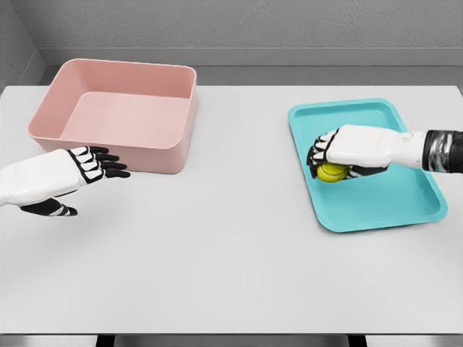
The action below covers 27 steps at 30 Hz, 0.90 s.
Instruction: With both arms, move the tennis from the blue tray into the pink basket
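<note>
The right hand (334,155) reaches in from the three o'clock edge of the picture and sits over the blue tray (405,206), its white back turned up and its black fingers (317,154) curled down around the top of the tennis ball (331,172). The ball shows as a yellow-green bulge just beneath the palm, at the hand's six o'clock, and it lies inside the tray's left half, near the nine o'clock wall; the hand is clenched on it, though whether the ball is lifted clear of the tray floor or rests on it cannot be told. The left hand (76,173) comes in from the nine o'clock edge and hovers over the white desk (231,267), well apart from the ball. It is released: its four fingers (108,165) lie straight and nearly side by side, pointing toward three o'clock, with the thumb tucked lower at the hand's seven o'clock, and nothing is held in it. The fingertips end just in front of the near wall of the pink basket (173,144), which stands at about ten o'clock on the desk, upright, with its open top showing a bare floor. The tray lies at about three o'clock on the desk, slightly skewed, well apart from the basket. Counted: one tennis ball, one blue tray, one pink basket, two hands, one desk.
</note>
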### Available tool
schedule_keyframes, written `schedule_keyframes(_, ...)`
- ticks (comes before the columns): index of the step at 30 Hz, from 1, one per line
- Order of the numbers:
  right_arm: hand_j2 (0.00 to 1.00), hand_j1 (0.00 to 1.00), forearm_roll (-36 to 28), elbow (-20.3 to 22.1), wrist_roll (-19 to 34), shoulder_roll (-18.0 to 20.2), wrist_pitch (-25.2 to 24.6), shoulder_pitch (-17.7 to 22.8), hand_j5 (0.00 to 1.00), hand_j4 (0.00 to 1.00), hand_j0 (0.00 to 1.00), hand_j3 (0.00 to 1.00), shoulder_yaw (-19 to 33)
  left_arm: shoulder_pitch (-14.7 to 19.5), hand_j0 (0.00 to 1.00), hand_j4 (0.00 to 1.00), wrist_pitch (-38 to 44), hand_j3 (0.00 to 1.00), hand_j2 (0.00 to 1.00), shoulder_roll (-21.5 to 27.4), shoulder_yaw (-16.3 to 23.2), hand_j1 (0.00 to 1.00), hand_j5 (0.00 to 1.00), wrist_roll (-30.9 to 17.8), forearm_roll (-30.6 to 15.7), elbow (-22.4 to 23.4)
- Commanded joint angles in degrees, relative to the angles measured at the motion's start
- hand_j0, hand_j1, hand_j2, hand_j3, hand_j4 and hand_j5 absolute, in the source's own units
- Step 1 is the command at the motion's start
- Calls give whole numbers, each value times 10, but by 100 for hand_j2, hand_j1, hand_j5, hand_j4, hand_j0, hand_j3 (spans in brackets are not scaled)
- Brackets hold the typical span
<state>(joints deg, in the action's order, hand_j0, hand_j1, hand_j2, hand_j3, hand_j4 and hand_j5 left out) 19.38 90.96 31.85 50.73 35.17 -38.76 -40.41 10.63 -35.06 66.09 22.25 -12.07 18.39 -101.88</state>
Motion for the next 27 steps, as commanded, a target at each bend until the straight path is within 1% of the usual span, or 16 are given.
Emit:
schedule_keyframes(1,46,46,8,26,0,-9,-2,0,46,46,46,46,-2,0,100,100,1,100,100,1,0,100,100,0,-4,-1)
schedule_keyframes(2,46,46,18,33,0,-10,-2,0,46,46,46,46,-2,-1,100,100,1,100,100,1,0,100,100,0,-4,0)
schedule_keyframes(4,45,45,31,36,0,-25,-2,1,45,45,45,45,-4,-1,100,100,1,100,100,1,0,100,100,0,-4,-1)
schedule_keyframes(13,45,45,92,36,1,-110,-2,-2,45,45,45,45,-18,-2,100,100,1,100,100,1,1,100,100,0,-5,0)
schedule_keyframes(16,45,45,104,36,1,-133,-2,-1,45,45,45,45,-20,-2,100,100,1,100,100,0,3,100,100,0,-6,0)
schedule_keyframes(19,45,45,120,33,1,-158,-2,1,45,45,45,45,-21,-2,100,100,1,100,100,1,3,100,100,0,-6,0)
schedule_keyframes(20,45,45,121,33,1,-161,-2,0,45,45,45,45,-24,-2,100,100,1,100,100,1,3,100,100,0,-6,0)
schedule_keyframes(22,46,46,138,31,11,-187,-2,2,46,46,46,46,-33,-2,100,100,1,100,100,1,3,100,100,0,-5,0)
schedule_keyframes(24,45,45,149,30,12,-196,-2,5,45,45,45,45,-34,-2,100,100,1,100,100,1,3,100,100,0,-4,0)
schedule_keyframes(27,46,46,159,7,12,-213,-2,4,46,46,46,46,-44,-2,100,100,1,100,100,1,3,100,100,0,-5,-1)
